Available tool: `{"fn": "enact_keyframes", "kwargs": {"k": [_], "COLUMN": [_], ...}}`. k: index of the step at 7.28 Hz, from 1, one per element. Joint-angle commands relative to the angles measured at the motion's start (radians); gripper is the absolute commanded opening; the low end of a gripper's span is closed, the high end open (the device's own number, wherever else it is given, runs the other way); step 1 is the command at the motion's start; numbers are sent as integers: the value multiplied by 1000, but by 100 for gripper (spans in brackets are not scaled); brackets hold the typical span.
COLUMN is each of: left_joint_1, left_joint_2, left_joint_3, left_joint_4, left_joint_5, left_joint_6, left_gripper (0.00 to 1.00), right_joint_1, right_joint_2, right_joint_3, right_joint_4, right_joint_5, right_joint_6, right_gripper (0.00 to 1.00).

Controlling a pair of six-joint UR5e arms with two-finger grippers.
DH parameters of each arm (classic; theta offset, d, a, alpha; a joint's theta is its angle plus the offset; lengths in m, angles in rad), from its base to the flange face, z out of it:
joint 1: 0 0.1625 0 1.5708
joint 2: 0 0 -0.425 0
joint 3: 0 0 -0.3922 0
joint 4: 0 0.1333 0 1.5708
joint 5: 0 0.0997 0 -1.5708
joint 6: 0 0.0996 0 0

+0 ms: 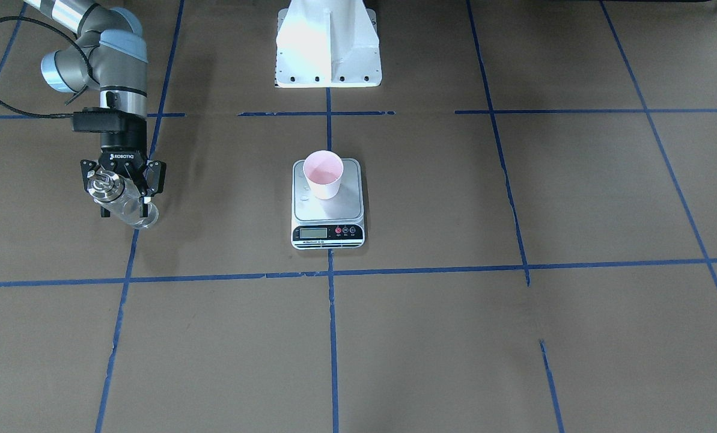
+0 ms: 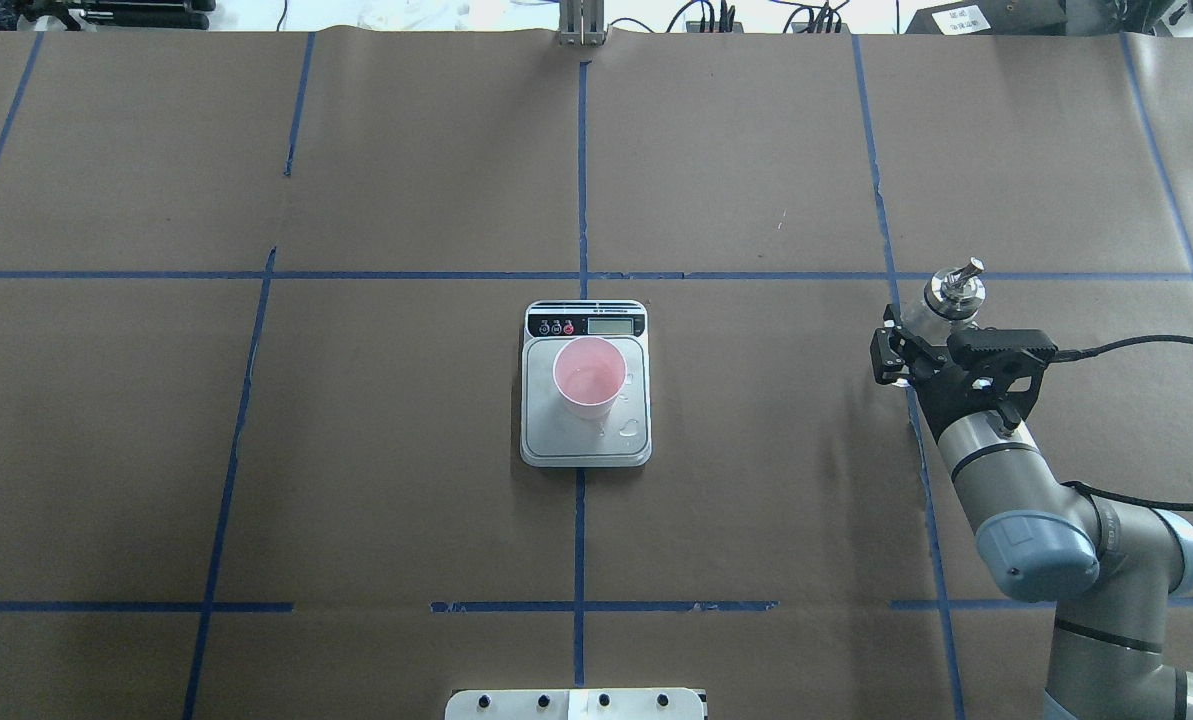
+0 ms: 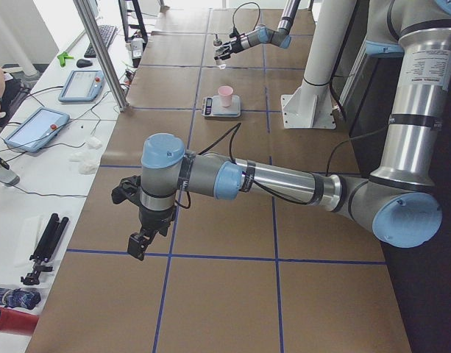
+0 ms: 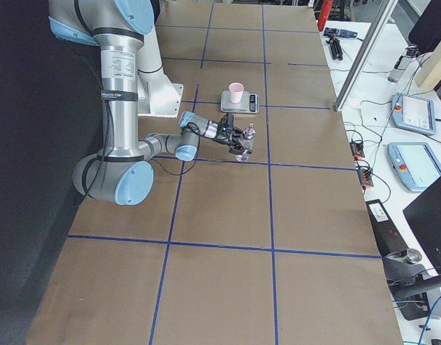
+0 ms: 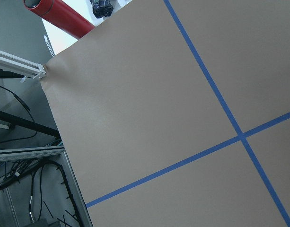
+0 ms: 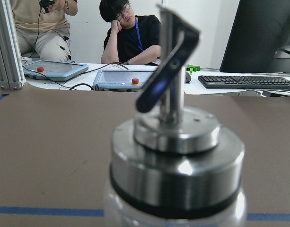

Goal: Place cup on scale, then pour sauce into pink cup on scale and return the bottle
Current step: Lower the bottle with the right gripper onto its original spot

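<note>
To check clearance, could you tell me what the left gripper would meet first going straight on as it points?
Likely the table below the left gripper; nothing lies between, though its height is unclear.

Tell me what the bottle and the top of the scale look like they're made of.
The bottle: see-through body, probably glass; collar and spout polished metal, with mirror-like highlights. The scale: platform likely brushed stainless steel, silver with a soft dull sheen.

One cup [image 1: 323, 174], one scale [image 1: 333, 211], one bottle [image 1: 124, 201], two arms [image 3: 284, 184] [image 2: 996, 470]
</note>
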Motion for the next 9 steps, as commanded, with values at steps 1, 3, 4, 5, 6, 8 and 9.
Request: {"fn": "enact_keyframes", "kwargs": {"k": [1, 3, 4, 5, 6, 8, 9], "left_joint_1": [0, 2, 2, 2, 2, 2, 2], "left_joint_2": [0, 0, -2, -2, -2, -2, -2], "left_joint_3": [0, 2, 0, 2, 2, 2, 2], "left_joint_4": [0, 0, 2, 2, 2, 2, 2], "left_joint_5": [0, 0, 0, 0, 0, 0, 0], "left_joint_6": [0, 0, 0, 0, -2, -2, -2], "left_gripper": [100, 100, 100, 100, 100, 100, 100], "right_joint_1": [0, 0, 0, -2, 0, 0, 0], "right_joint_2": [0, 0, 0, 0, 0, -9, -17], "right_joint_3": [3, 3, 3, 3, 7, 62, 93], "right_joint_4": [2, 2, 2, 2, 2, -3, -8], "right_joint_5": [-2, -3, -3, -3, -3, 1, 1], "right_joint_6": [3, 3, 3, 3, -1, -14, -14], "right_gripper": [98, 99, 99, 99, 100, 100, 100]}}
